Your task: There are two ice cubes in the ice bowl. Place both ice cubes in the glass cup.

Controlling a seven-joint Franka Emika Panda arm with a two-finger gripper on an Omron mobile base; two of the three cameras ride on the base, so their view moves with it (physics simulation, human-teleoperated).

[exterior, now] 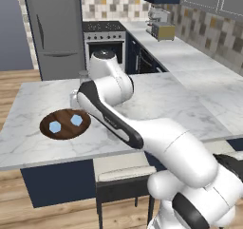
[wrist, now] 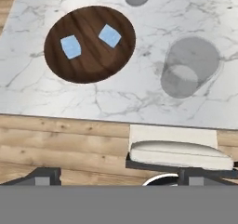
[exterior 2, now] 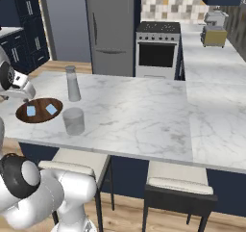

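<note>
A: Left to right on the marble tabletop (wrist: 116,102). What sits nearest the left end?

B: The ice bowl (wrist: 88,65), dark brown, wide and shallow, close to the front edge. Both ice cubes (wrist: 71,47) lie in it, pale blue, side by side and apart, the second cube (wrist: 110,36) a little further back. Neither touches the rim.

A: Then?

B: Just right of the bowl, the glass cup (wrist: 189,67), clear grey, upright, mouth up, nothing in it that I can see. Behind the two, toward the middle of the tabletop, a taller grey bottle (exterior 2: 72,84).

A: And the claw?

B: Its fingertips are visible, wide apart, so I can tell it is spread. The hand camera looks down from above the front edge, with a stool (wrist: 179,154) below it.

A: The relation that counts?

B: Bowl and cubes lie ahead of the hand and toward the left end; the cup ahead and rightward. One arm only, so no choice there. My judgement: no cube is moved yet, and the first reach goes forward, down and left to the nearer cube, then a short carry right to the cup. The cubes are small and faceted, so they probably slip easily
</note>
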